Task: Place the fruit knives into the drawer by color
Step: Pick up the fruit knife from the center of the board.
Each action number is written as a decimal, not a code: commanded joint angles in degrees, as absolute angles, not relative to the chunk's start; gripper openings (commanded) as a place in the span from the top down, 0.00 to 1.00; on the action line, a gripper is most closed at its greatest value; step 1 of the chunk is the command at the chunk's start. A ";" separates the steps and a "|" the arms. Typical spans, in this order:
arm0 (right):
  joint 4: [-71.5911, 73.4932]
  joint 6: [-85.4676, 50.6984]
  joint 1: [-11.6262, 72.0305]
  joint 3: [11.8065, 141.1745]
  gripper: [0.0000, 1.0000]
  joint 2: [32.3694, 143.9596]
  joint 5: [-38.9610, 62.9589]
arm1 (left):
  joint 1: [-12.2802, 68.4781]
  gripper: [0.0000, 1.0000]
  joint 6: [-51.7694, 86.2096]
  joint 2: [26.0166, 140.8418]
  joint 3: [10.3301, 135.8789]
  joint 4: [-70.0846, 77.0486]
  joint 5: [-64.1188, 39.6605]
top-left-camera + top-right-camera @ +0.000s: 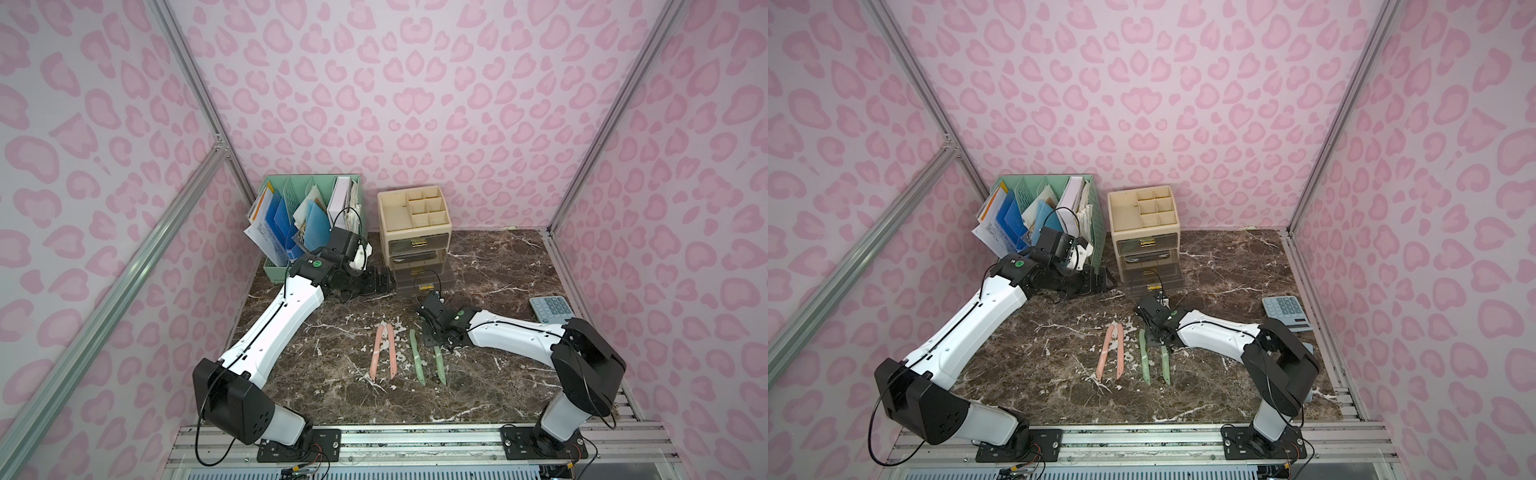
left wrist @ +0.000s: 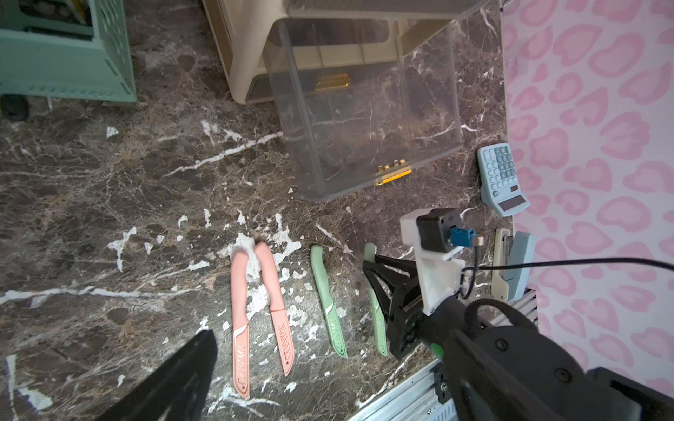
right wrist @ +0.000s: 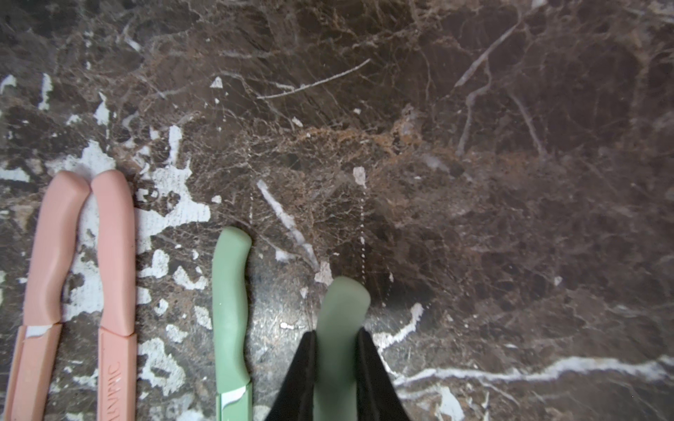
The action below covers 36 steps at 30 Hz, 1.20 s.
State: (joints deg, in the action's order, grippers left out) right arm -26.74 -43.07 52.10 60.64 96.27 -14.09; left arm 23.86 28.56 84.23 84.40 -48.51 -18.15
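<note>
Two fingers of our right gripper [image 3: 336, 333] clamp the slim mint-green plastic knife [image 3: 344, 302], its handle pointing toward the open clear plastic drawer [image 2: 346, 184].

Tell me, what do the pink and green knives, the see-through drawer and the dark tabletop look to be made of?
The pink knives and green knives: matte pastel plastic, seemingly; the sheaths are embossed CERAMIC, so the blades may be ceramic. The drawer: clear, faintly smoky hard plastic, see-through. The tabletop: glossy brown marble look, white-veined; chipped white patches suggest a printed film.
</note>
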 commanded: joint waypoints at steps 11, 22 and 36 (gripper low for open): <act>-29.44 -44.81 47.96 64.59 0.85 92.35 -10.01 | 23.82 0.02 27.51 87.86 90.18 -49.28 -18.46; -29.50 -48.74 43.48 67.23 0.84 88.47 -5.06 | 23.12 0.02 26.60 92.07 97.33 -50.74 -18.70; -26.69 -59.44 37.94 73.28 0.83 85.83 1.16 | 21.80 0.02 26.20 98.27 107.25 -51.70 -19.33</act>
State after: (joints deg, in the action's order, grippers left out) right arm -29.10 -55.46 38.48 72.18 86.08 -0.45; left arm 21.96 26.85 97.47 105.65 -50.87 -18.81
